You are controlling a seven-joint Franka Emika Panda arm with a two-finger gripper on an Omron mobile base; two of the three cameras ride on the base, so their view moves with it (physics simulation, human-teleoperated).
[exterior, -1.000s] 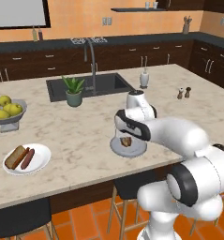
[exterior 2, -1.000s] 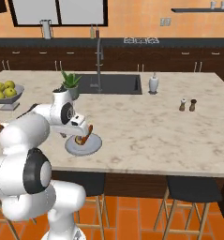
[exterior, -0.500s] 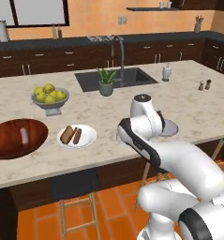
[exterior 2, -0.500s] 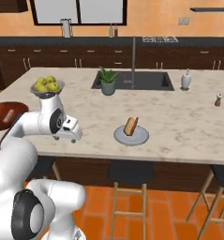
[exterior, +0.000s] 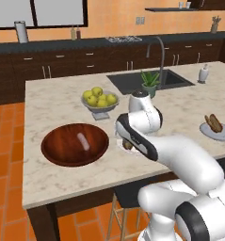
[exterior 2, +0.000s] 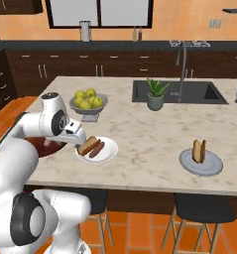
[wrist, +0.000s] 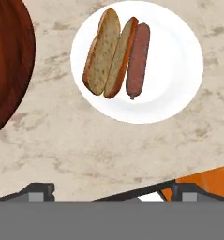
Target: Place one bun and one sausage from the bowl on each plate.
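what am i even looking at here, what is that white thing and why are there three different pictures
The white thing is a robot arm on a driving base, in a computer-rendered kitchen. Two pictures come from cameras on the base, behind the arm to its left and right. The third looks down from a camera on the hand, and the gripper at its bottom edge is open and holds nothing.

On the counter you can see a white plate with a bun and a sausage side by side, a brown wooden bowl with one sausage left, a grey plate that seems to hold only a bun, a bowl of apples and a small potted plant.
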